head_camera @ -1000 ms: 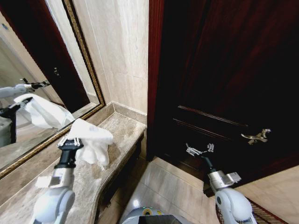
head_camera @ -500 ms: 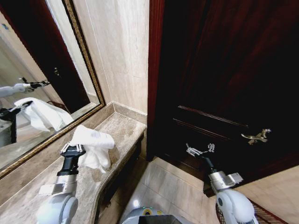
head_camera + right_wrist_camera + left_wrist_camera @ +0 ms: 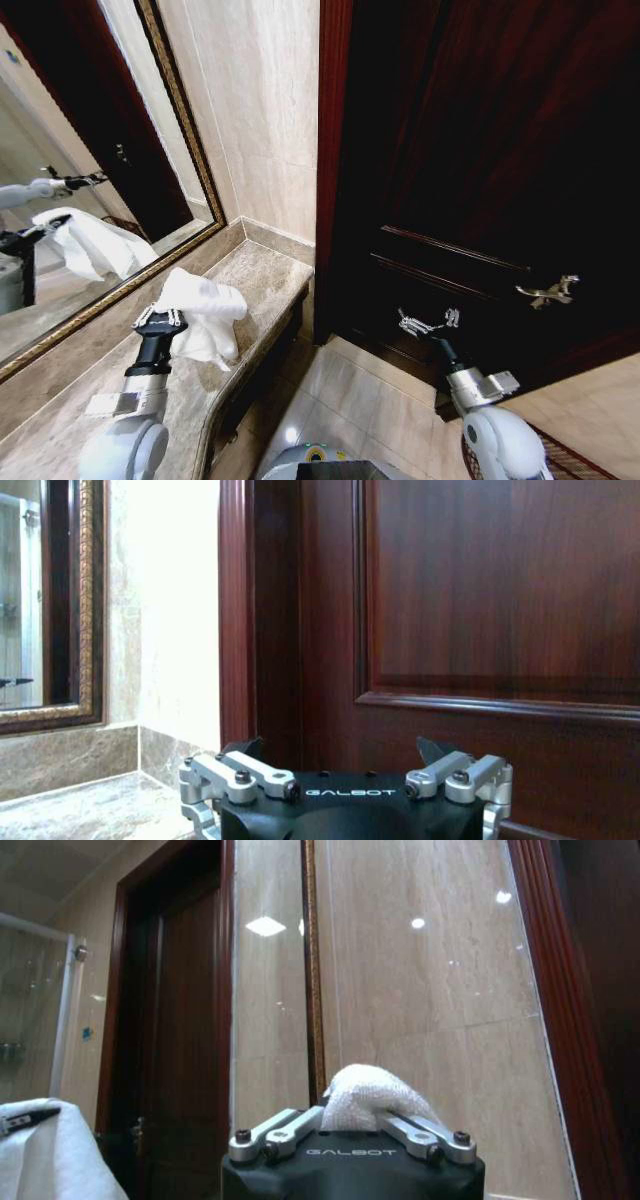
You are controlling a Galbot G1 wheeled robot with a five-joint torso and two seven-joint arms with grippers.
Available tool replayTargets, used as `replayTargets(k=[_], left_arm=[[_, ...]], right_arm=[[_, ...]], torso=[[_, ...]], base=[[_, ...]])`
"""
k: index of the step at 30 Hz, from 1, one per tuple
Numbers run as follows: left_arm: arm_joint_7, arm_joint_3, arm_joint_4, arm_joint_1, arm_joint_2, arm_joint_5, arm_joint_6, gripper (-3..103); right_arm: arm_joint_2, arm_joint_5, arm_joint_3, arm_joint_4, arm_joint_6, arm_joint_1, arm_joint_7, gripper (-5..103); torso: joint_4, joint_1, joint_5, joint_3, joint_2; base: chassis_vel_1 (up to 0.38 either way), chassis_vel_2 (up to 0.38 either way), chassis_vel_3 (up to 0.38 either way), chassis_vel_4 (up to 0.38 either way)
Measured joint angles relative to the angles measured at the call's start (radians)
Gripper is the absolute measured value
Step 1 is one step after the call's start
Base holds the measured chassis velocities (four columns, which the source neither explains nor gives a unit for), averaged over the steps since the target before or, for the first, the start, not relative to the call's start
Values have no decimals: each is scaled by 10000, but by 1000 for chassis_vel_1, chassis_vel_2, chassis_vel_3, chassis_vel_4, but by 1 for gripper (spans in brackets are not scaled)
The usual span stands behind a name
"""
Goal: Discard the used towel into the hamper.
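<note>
The used towel is a crumpled white cloth held just above the marble counter. My left gripper is shut on its near edge. In the left wrist view the towel bulges out between the fingers of the left gripper. My right gripper hangs open and holds nothing, low in front of the dark wooden door; its fingers stand wide apart in the right wrist view. A sliver of dark reddish weave at the bottom right may be the hamper; I cannot tell.
A gold-framed mirror on the left wall reflects the towel and both arms. The counter ends at a beige tiled wall beside the door frame. A brass door handle sticks out on the right. Tiled floor lies below.
My left gripper and the towel have dropped a little and come slightly nearer to me over the counter. The right arm has stayed where it was.
</note>
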Motion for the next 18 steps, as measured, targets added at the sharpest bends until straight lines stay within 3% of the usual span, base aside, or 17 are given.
replayTargets(k=[18], left_arm=[[-53,17,12,31,-3,63,27,2]], right_arm=[[-68,25,-3,-19,105,-126,2,100]], torso=[[0,0,0,0,1]], base=[[102,-103,-108,109]])
